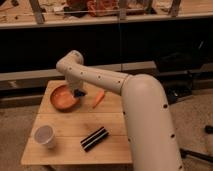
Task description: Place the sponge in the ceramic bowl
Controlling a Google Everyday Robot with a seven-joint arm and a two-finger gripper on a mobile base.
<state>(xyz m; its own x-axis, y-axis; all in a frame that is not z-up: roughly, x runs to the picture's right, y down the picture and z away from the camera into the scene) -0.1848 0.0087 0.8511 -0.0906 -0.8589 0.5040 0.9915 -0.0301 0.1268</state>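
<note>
The ceramic bowl, round and orange-brown, sits at the back left of the wooden table. My white arm comes in from the right and bends down over it. The dark gripper hangs at the bowl's right rim, just above it. The sponge is hidden; I cannot pick it out at the gripper or in the bowl.
A thin orange carrot-like piece lies just right of the bowl. A white cup stands at the front left, and a black bar with pale stripes lies at the front middle. Dark shelving runs behind the table.
</note>
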